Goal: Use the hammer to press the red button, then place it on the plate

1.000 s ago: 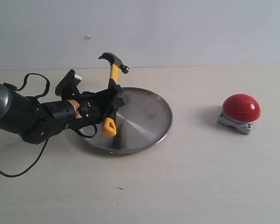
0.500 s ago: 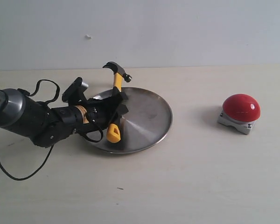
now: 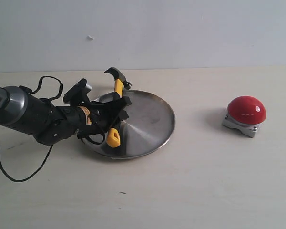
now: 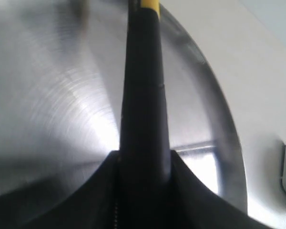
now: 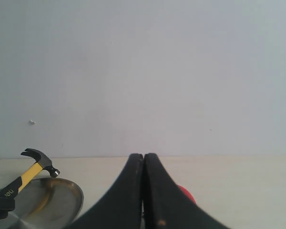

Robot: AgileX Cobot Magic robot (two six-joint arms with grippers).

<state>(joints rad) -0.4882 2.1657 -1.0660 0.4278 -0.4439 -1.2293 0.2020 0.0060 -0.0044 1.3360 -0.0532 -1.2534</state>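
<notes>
My left gripper is shut on the black grip of the hammer, low over the left part of the silver plate. The hammer stands tilted, with its dark head up at the plate's far rim. Its yellow looped end is down at the plate's surface; whether it touches I cannot tell. In the left wrist view the handle runs out between the jaws of the left gripper across the plate. The red button sits far right. My right gripper is shut and empty, with the hammer, plate and button ahead.
The light wooden table ends at a pale wall. The left arm's black cable loops over the table at the left. The button's grey base stands well apart from the plate.
The left gripper has come down with the hammer: the head and the yellow looped end are both lower, closer to the plate. The button and plate stay put.
</notes>
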